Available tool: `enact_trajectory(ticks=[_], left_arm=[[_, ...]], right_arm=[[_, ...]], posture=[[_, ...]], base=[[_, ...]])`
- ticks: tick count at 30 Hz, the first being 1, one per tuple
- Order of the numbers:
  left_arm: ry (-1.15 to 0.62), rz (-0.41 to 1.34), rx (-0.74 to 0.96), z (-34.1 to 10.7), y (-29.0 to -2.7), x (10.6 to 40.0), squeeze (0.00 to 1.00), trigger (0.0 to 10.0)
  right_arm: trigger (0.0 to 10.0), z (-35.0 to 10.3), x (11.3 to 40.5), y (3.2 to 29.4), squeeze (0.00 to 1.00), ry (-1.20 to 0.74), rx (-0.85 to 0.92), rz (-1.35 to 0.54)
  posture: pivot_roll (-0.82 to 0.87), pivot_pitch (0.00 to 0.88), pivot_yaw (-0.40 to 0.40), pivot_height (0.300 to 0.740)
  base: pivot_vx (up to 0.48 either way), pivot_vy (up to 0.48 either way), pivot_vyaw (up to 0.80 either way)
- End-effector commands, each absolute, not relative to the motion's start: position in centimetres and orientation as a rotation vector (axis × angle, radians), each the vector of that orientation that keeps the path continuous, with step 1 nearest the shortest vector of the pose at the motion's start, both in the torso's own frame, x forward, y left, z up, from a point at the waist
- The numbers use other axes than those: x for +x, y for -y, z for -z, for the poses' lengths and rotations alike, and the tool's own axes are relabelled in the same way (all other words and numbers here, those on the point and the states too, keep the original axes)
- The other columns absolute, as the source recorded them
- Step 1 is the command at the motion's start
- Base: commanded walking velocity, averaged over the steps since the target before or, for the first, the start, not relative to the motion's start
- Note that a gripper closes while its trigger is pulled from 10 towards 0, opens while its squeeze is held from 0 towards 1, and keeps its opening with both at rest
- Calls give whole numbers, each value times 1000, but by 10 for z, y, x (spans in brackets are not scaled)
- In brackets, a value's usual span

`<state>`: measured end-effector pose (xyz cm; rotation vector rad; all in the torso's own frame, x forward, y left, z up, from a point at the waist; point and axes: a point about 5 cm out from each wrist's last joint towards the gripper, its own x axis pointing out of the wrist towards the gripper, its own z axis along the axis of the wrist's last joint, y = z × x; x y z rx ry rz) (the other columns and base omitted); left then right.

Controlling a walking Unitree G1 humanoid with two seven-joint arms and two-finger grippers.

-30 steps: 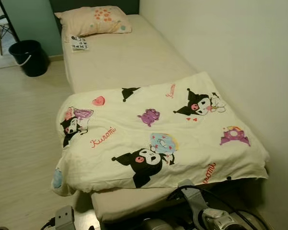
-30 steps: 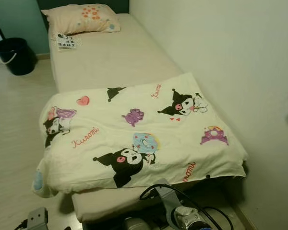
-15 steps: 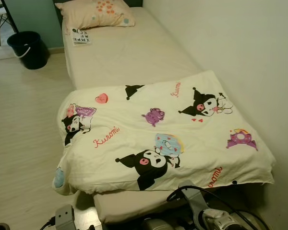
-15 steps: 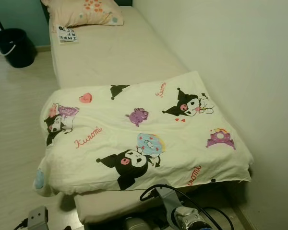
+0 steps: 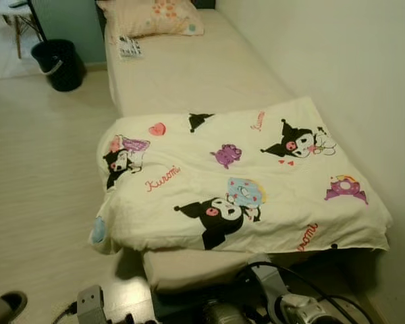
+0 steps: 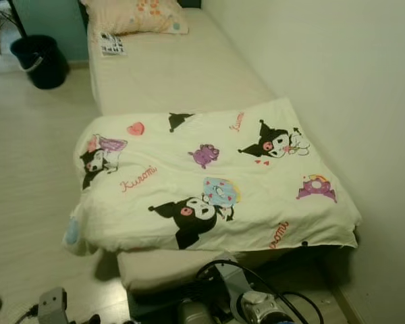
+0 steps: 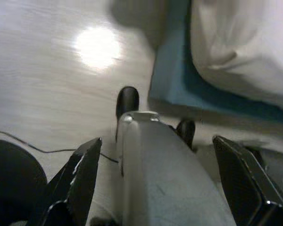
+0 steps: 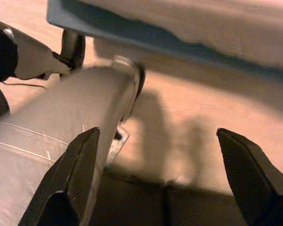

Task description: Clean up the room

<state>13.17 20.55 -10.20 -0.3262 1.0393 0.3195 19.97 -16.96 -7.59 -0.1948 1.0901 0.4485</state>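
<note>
Where the narrow single bed (image 5: 189, 74) runs along the plain pale wall (image 5: 337, 61), its smooth beige fitted sheet lies bare over the far half, while a soft cream quilt printed with black-and-pink cartoon characters and red script (image 5: 236, 182) covers the near half. The quilt is rumpled and sits askew: its left edge bulges and droops over the side of the mattress toward the floor, and its near hem falls short of the foot of the bed, leaving a strip of beige mattress showing. At the head lies a plump peach pillow with orange dots (image 5: 152, 17), and just beside its near corner rests a small flat white card with black print (image 5: 129, 47). On the pale wood-grain plank floor (image 5: 40, 169), left of the bed's head, stands a round black plastic bucket with a light handle (image 5: 59, 64), with the legs of a white chair (image 5: 17, 20) near it. A dark shoe toe (image 5: 3, 307) shows at the lower left.

Both arms hang low by the robot's silver legs. The left tool (image 7: 165, 183) has its black fingers (image 7: 78, 176) spread wide above the floor beside the bed's blue base. The right tool (image 8: 165, 183) is likewise spread wide, gripping nothing.
</note>
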Motion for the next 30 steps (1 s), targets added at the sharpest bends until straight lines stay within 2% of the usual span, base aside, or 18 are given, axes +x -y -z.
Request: enact_trajectory(ticks=[1, 11, 17, 30], left_arm=[[-1183, -331, -350, 115, -194, 95, 0, 10000], [-1177, -303, -326, 114, -196, 97, 0, 10000], [-1181, -310, -324, 115, -196, 96, 0, 10000], [-1179, -339, -352, 115, -196, 95, 0, 10000]], right_arm=[[10000, 78, 196, 171, 0, -1104, -195, -446], [10000, 78, 195, 174, 0, -1109, -197, -442], [10000, 79, 194, 175, 0, -1112, -198, -443], [10000, 78, 195, 173, 0, -1111, -198, -442]], posture=[[-155, 20, -20, 740], [-157, 16, -23, 740], [-160, 16, -23, 740], [-144, 15, -26, 740]], base=[[0, 0, 0], [0, 0, 0], [0, -475, 0], [0, 0, 0]])
